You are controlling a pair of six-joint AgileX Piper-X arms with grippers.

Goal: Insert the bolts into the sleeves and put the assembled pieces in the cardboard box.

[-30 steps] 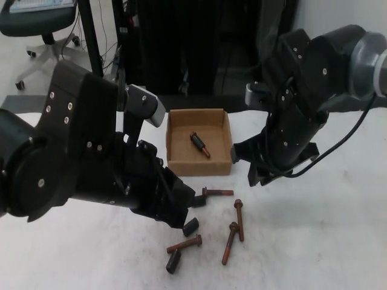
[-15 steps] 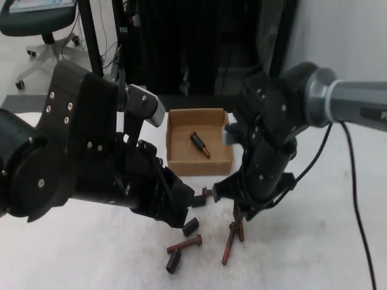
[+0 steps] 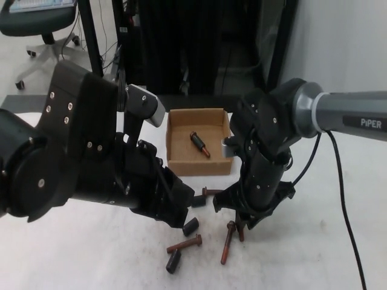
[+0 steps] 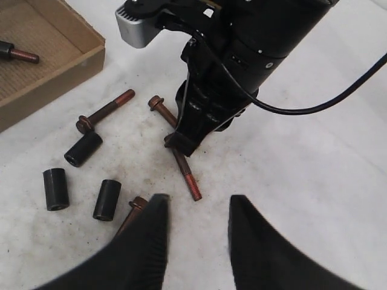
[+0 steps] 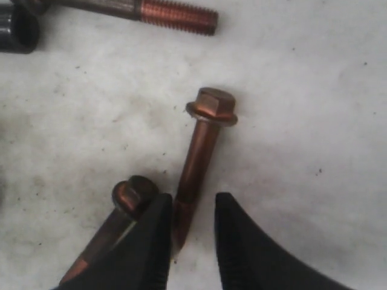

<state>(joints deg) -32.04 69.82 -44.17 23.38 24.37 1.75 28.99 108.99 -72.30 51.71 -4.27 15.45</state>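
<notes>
Bolt (image 5: 204,136) on the table (image 5: 302,121) sits with its threaded tip between our right gripper's (image 5: 192,204) spread fingers, and we fear that closing here catches the neighbouring bolt (image 5: 134,194), whose head lies just beside 1 finger, or pinches so near the tip that it swivels loose.

— Where do we find the cardboard box (image 3: 199,167)?
— At the back of the bench (image 3: 326,241), between the two arms, with one assembled piece (image 3: 199,144) lying in it.
— And before it?
— We see loose bolts (image 3: 184,244) and sleeves (image 3: 191,226) scattered on the bench. The right gripper (image 5: 192,202) stands over the right side of that scatter. One bolt (image 5: 204,145) has its tip between the parted fingers (image 5: 242,241), and a second bolt (image 5: 130,196) has its head just beside one finger. The left gripper (image 4: 198,202) hangs left of the scatter, fingers apart.
</notes>
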